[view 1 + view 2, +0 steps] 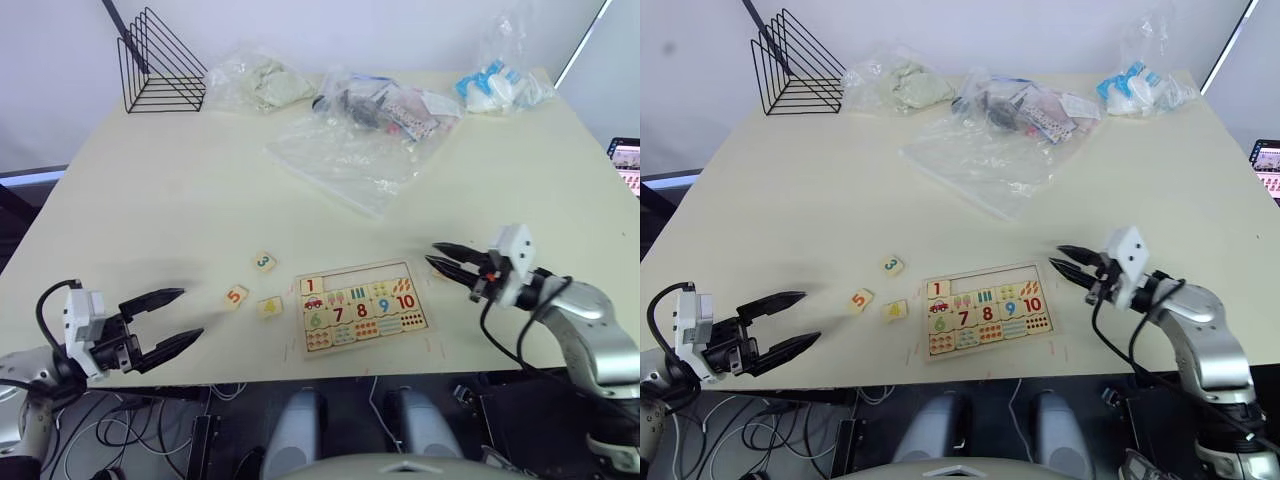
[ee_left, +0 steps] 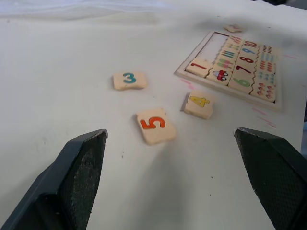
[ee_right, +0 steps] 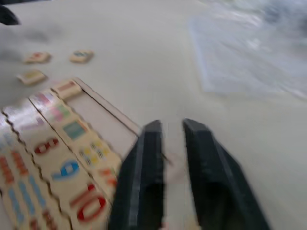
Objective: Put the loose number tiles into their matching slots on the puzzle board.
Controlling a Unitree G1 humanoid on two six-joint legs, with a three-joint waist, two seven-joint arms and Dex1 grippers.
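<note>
My left gripper (image 1: pixel 168 320) hangs with fingers wide apart, lined up toward tile 5 (image 1: pixel 236 296); 3 (image 1: pixel 264 262) and 4 (image 1: pixel 269 307) lie beside the puzzle board (image 1: pixel 362 308). My right gripper (image 1: pixel 443 257), fingers nearly together, hangs empty just off the board's right end.

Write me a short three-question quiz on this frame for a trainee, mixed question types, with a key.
1. True or false: tile 1 already sits in the top row of the puzzle board.
2. Tile 3, tile 4 and tile 5 lie loose on the table. Which one is nearest the board?
3. Fill in: the left tool is ____ (open or shut) and holds nothing.

Key: 1 true; 2 tile 4; 3 open.
</note>
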